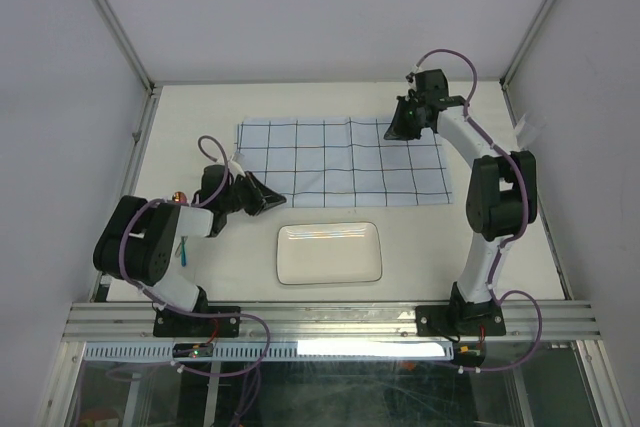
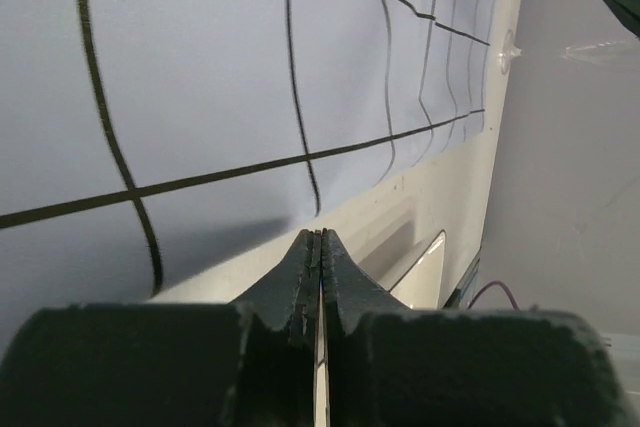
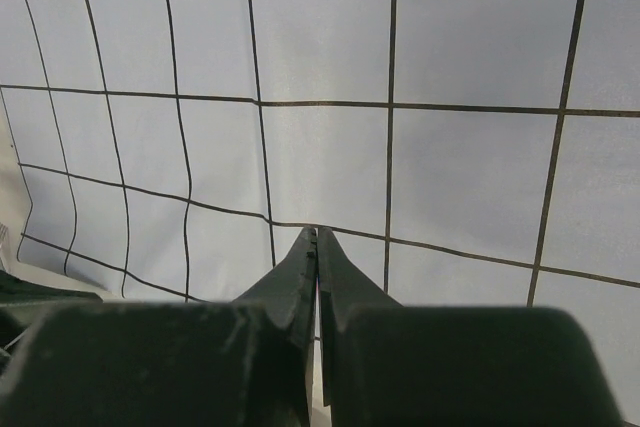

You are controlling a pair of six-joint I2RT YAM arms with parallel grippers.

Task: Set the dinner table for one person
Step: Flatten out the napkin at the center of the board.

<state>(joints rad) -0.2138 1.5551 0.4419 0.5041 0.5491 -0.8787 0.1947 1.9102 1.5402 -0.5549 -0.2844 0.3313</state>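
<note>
The dinner table [image 1: 190, 127] is a cream-white top with aluminium rails. A pale-blue cloth [image 1: 340, 160] with dark grid lines lies flat across its middle. In front of the cloth sits a white rectangular plate [image 1: 328, 252]. My left gripper [image 1: 275, 199] is shut at the cloth's near left edge, its tips [image 2: 320, 237] low over bare table beside the cloth [image 2: 220, 77], with nothing visible between them. The plate's corner [image 2: 425, 272] shows just past them. My right gripper [image 1: 398, 130] is shut above the cloth's far right part, its tips [image 3: 317, 234] well above the cloth [image 3: 320, 97].
A small orange thing [image 1: 178, 195] and a blue-green thing [image 1: 183, 247] lie partly hidden by the left arm's base. A white tag [image 1: 526, 128] hangs at the right rail. Grey walls enclose the table on three sides.
</note>
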